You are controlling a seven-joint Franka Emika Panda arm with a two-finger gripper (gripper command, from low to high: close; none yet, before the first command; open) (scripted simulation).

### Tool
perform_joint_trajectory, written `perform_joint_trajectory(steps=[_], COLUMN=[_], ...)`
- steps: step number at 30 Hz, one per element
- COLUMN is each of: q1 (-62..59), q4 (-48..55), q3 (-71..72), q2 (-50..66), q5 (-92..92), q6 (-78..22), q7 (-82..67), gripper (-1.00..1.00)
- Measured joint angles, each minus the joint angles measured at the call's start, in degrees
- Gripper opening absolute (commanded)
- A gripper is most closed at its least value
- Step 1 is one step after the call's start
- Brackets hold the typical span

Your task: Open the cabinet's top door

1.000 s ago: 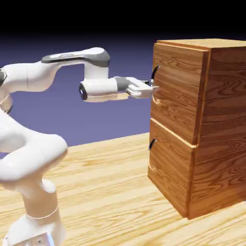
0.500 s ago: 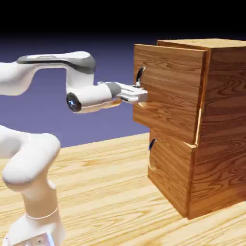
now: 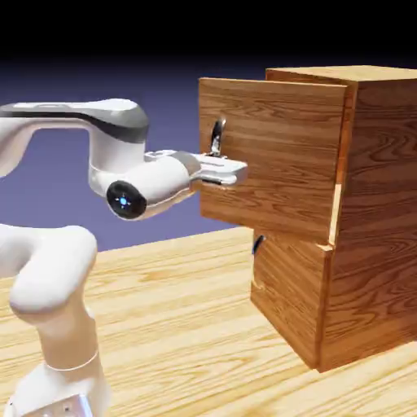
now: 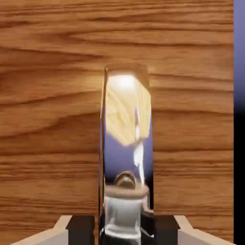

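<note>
The gripper [image 3: 218,168] is clamped on the handle [image 3: 216,137] of the top door [image 3: 273,159], which stands well forward of the cabinet [image 3: 370,220], above the lower panel [image 3: 289,305] that sits flush. The likeliest failure is a slip — the handle is glossy metal, and a pull not in line with the door's travel could drag the fingers [image 4: 81,226] off it or jam the door. The hand view shows what the exterior view cannot: the handle [image 4: 127,153] squarely between the fingertips, mirror-bright against the wood. Only the exterior view shows how far the door is out.
</note>
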Motion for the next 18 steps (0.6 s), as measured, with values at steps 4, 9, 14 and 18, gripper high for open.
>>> perform_joint_trajectory(steps=[4,9,14,18], q1=[-1.21,-1.72,0.33,3.87], q4=[1.01,4.62,11.44,18.48], q3=[-8.31,-18.69,-29.02,-36.32], q2=[2.68,8.96,18.41,26.72], q5=[-9.01,-20.18,-30.84,-37.50], q6=[-7.32,-17.13,-28.06,-36.83], q7=[-1.11,-3.57,-7.06,-10.09], gripper=[-1.00,-1.00,-1.00,-1.00])
